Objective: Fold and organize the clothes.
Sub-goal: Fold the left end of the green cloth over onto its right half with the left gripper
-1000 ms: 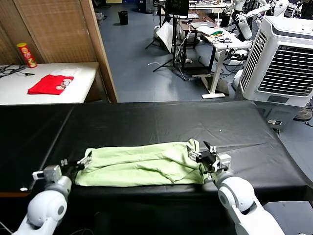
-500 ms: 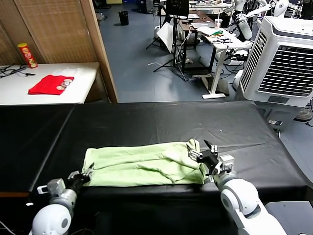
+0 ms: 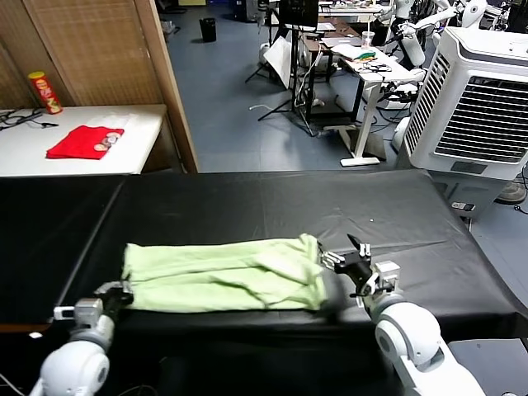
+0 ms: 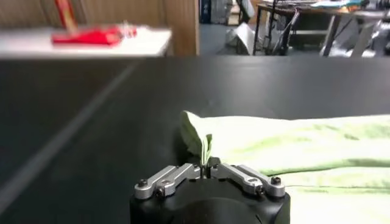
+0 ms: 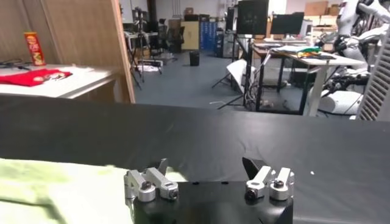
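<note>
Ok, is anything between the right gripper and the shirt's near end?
Nothing visible. The right gripper, jaws open, hovers just off the shirt above bare black table. The left gripper is shut on the shirt's other end.

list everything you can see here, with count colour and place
shirt: one, pale green, folded into a long band along the near edge of the black table
black table: one, black cover, directly before the robot
red cloth: one, red, on the white table at far left
white table: one, white, behind the black table's left end
can: one, red and yellow, upright on the white table
cooler: one, white, floor at far right
left gripper: one, shut on the shirt's left end
right gripper: one, open, beside the shirt's right end
</note>
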You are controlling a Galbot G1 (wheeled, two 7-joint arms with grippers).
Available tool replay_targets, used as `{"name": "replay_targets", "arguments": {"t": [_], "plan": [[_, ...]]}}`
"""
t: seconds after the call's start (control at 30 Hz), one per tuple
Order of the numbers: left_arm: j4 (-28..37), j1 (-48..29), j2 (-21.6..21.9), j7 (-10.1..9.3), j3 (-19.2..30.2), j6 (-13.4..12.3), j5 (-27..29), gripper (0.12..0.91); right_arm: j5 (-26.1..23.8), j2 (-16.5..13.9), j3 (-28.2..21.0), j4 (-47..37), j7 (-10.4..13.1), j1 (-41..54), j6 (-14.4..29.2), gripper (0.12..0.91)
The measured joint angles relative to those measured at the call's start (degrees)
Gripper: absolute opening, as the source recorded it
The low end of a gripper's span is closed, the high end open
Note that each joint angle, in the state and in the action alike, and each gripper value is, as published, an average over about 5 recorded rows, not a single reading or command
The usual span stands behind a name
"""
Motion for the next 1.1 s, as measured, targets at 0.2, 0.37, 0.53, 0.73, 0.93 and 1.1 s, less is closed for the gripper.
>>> {"name": "replay_targets", "arguments": {"t": [0.2,0.37,0.53,0.73,0.93,1.1], "plan": [[-0.04,0.05,6.01,-0.79,-1.64,0.58,6.63,0.159,-1.14,0.80,0.49,0.46,-0.01,-1.21,0.18,0.798],[-4.15,-0.83,4.75,-3.46,0.95,3.67,3.94,0.159,-2.18,1.33,1.45,0.80,-0.07,-2.51,0.45,0.798],[-9.83,-2.89,-0.45,-7.32,7.00,8.75,-3.42,0.159,-2.81,1.68,2.76,0.99,-0.13,-3.82,0.62,0.798],[-13.49,-6.77,-6.88,-11.50,15.47,12.31,-15.91,0.159,-3.61,2.19,4.16,0.95,-0.16,-4.73,0.65,0.798],[-13.31,-11.28,-12.17,-13.28,21.79,13.04,-24.02,0.159,-4.63,3.15,4.12,0.45,-0.22,-5.04,0.67,0.798],[-12.70,-13.95,-16.15,-13.87,25.36,13.20,-26.82,0.159,-5.09,3.61,3.68,0.14,-0.27,-5.03,0.72,0.798]]}}
